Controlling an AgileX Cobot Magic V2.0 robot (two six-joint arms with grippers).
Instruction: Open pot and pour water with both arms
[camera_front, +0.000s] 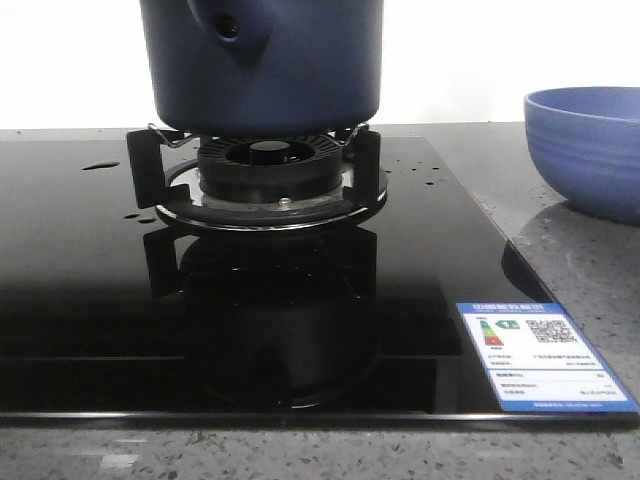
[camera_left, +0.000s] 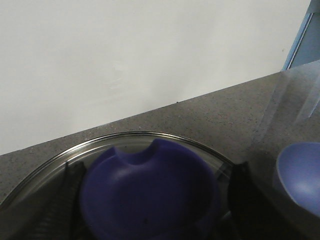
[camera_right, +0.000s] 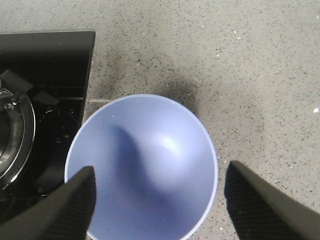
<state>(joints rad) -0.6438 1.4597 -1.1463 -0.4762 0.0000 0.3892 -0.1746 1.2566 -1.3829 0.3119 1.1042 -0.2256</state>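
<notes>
The left hand (camera_left: 150, 210) hangs over a glass lid (camera_left: 150, 136) with a blue knob (camera_left: 150, 195); its two dark fingers (camera_left: 60, 205) stand on either side of the knob, inside the lid's rim. The picture is blurred there, so I cannot tell whether the fingers press the knob or stand clear of it.

The right hand (camera_right: 157, 200) hovers above the light blue bowl (camera_right: 142, 165), looking straight down into it. Its fingers (camera_right: 65, 205) are spread wide apart with nothing between them, one over the bowl's left edge and one beyond its right edge.

The front view shows neither arm. It shows the pot (camera_front: 262, 65), dark blue, sitting on the burner grate (camera_front: 255, 175) of the black glass stove (camera_front: 250, 300), its handle socket facing the camera; the pot's top is cut off, so the lid is out of sight there. The bowl (camera_front: 585, 150) stands to the right on the speckled grey tabletop (camera_front: 560, 260), well apart from the pot.

The right wrist view best shows the bowl's inside and the stove's edge just beside it. Only the left wrist view shows the lid.
</notes>
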